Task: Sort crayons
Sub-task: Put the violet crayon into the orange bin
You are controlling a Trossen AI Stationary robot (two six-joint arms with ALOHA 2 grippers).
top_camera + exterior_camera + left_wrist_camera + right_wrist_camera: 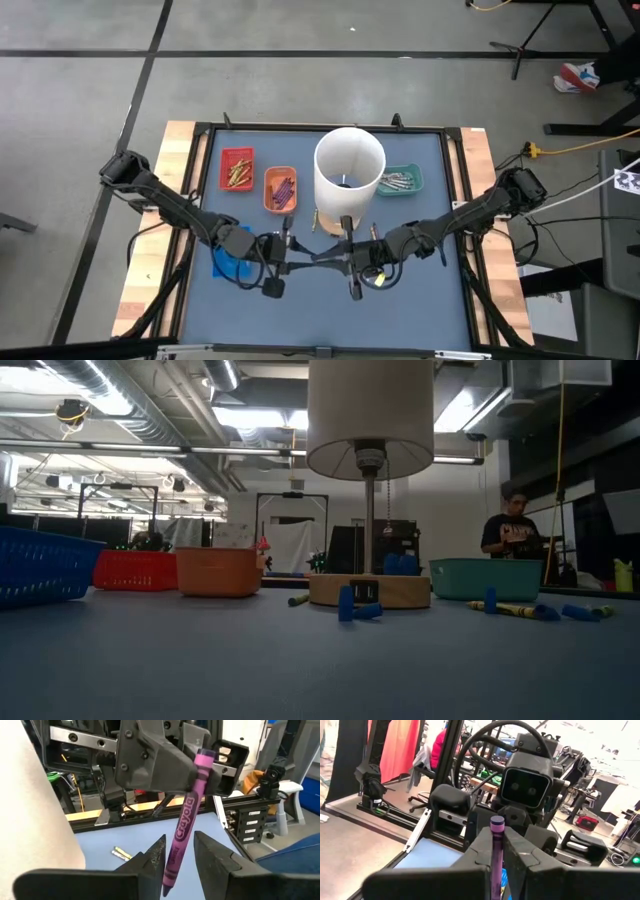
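Your desk (pixel 330 300) is a blue-grey mat framed in black rails, and the biggest thing on it is the tall white cylinder (pixel 349 168) standing near the middle on a round wooden base (pixel 369 590). Behind it along the far edge you have a red tray (pixel 237 169) with gold-brown crayons, an orange tray (pixel 280 189) with purple ones, and on the other side of the cylinder a teal tray (pixel 400 181) with grey ones; a blue tray (pixel 228 266) sits on the left under your left arm. Both arms reach in toward the middle, just in front of the cylinder, and meet tip to tip. Your right gripper (pixel 499 851) has its fingers clamped on a purple crayon (pixel 183 822), held off the desk with its flat end up between them. Your left gripper (pixel 179 856) faces it, its fingers standing apart on either side of the crayon's pointed end, not visibly pressing it. From the left wrist view you can see a yellowish crayon (pixel 121 853) loose on the mat beyond the fingers. At desk height, more loose crayons (pixel 515 608) lie in front of the teal tray, along with some small blue pieces (pixel 358 609) before the wooden base. A person (pixel 512 528) sits far back in the room.
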